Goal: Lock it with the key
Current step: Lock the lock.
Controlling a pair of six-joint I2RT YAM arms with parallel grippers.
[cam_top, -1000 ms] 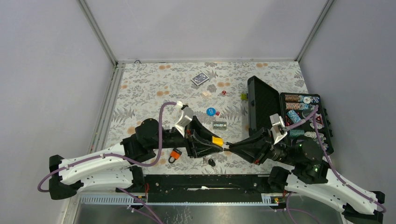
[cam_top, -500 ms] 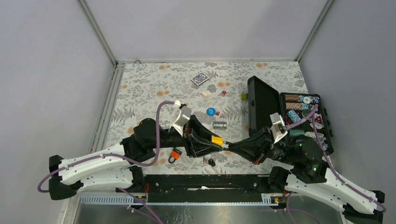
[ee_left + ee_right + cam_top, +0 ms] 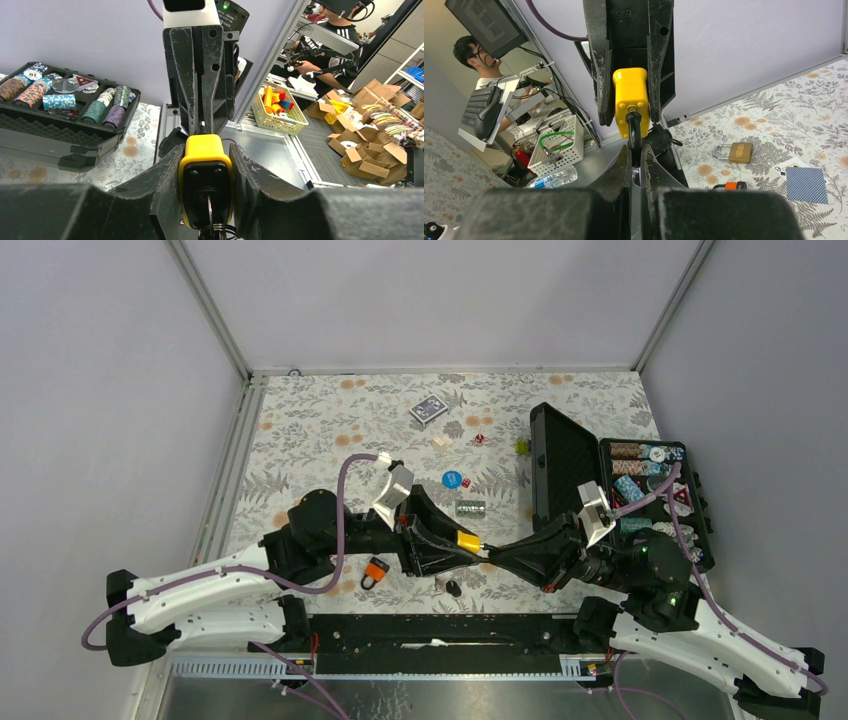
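aloft, yellow padlock [image 3: 205,150] in left hand [image 3: 206,192]

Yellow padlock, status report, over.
Left end effector shut on yellow padlock. Right end effector shut on shackle. Key in keyhole. Nothing in the way.

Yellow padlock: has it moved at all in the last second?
No, hardly: the yellow padlock stays up and to the right of the orange padlock, with the same gap.

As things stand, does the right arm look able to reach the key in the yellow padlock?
Probably not. The right pincer is shut on the shackle, and the key sits at the opposite end of the yellow padlock, flanked by the left pincer.
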